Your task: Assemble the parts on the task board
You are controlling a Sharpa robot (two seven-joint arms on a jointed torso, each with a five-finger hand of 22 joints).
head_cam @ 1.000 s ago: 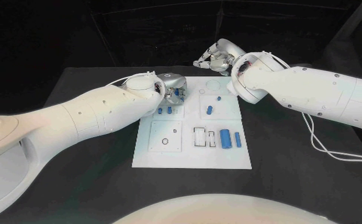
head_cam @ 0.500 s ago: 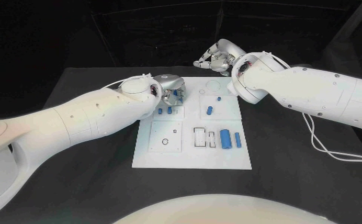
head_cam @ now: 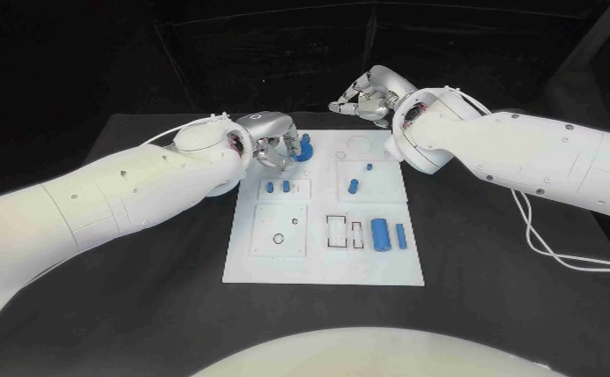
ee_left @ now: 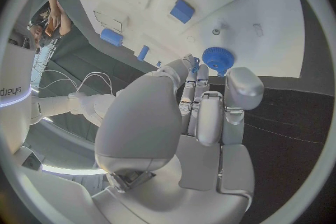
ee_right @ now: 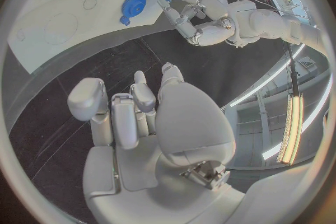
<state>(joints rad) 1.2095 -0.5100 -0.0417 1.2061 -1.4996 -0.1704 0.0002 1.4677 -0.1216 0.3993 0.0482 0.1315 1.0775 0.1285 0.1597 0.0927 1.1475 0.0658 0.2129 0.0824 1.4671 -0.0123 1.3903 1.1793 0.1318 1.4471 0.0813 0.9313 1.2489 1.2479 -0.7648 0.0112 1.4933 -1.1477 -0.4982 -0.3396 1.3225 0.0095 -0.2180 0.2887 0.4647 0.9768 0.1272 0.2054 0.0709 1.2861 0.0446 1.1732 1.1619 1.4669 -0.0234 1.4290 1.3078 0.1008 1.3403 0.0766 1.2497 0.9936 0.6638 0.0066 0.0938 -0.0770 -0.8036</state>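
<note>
Left hand (head_cam: 278,142) hovers with fingers closed beside the blue gear (head_cam: 302,149) at the task board (head_cam: 321,267) far-left corner. Right hand (head_cam: 368,96) curled, empty, beyond the board. Advise gripping the gear's rim squarely.

The task board (head_cam: 324,258) is white. The small parts (head_cam: 380,234) on it are blue. The counter (head_cam: 483,289) is black. Both hands (head_cam: 271,144) are shiny silver.

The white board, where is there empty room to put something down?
The task board is bare along its near edge, below the square with the small ring. The black table beside it is free too. It is crowded at the far left corner, where the left hand hovers by the blue gear.
</note>
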